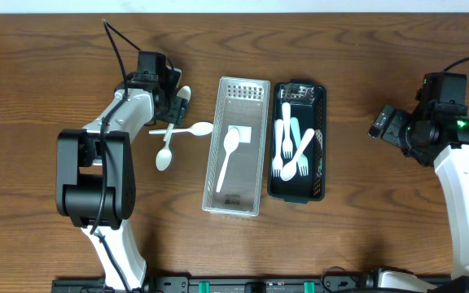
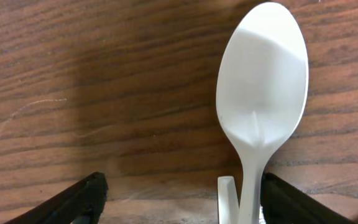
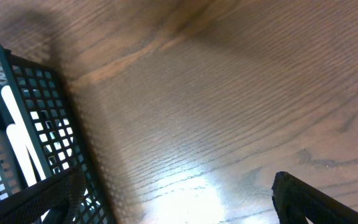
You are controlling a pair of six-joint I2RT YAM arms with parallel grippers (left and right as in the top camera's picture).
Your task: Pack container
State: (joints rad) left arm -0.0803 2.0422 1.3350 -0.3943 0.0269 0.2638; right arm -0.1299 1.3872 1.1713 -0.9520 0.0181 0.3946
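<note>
– Spoon (image 2: 263, 87) closest, flat on surface (image 2: 104, 93), between fingers of wide-spread left claw (image 2: 182, 186).
– Totals?
– Three loose spoons, fourth spoon (image 1: 229, 150) in silver basket (image 1: 251, 175); forks (image 1: 286, 138) in black basket (image 1: 322, 98), count unclear. Right claw (image 3: 176, 186) spread, empty.

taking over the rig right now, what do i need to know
Left gripper: open, fingers either side of a white spoon on the table, not closed on it.
Right gripper: open, empty, beside the black basket.
Done: one packed spoon in the silver basket; forks in the black basket.
Left to pack: that white spoon, the middle spoon and the lower spoon.
</note>
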